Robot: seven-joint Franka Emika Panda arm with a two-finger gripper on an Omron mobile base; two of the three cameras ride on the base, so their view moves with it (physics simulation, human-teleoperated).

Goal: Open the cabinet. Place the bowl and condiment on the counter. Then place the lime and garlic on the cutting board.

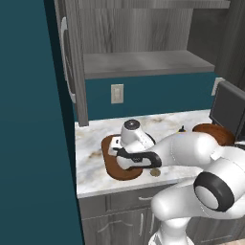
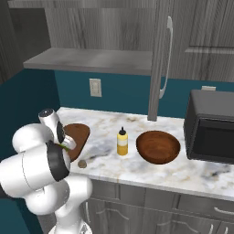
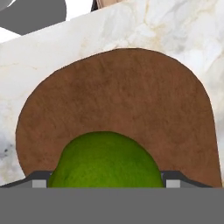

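Note:
My gripper [image 3: 106, 183] is shut on the bright green lime [image 3: 105, 162], which fills the gap between the two fingertips. It hangs low over the dark brown cutting board [image 3: 118, 96] at the counter's left end. In the base views the hand [image 1: 125, 160] hides most of the board [image 1: 109, 148], and a sliver of the lime [image 2: 62, 145] shows. The tan garlic [image 1: 154, 172] lies on the marble counter [image 1: 91, 167] just right of the board. The yellow condiment [image 2: 122, 141] and the wooden bowl [image 2: 157, 146] stand on the counter. The cabinet door [image 2: 160, 59] is swung open above a bare shelf [image 2: 91, 59].
A black microwave [image 2: 212, 125] sits at the counter's right end beside the bowl. A wall outlet [image 2: 95, 87] is on the teal backsplash. A teal wall [image 1: 28, 143] bounds the counter on the left. Grey drawer fronts [image 2: 183, 205] run below the front edge.

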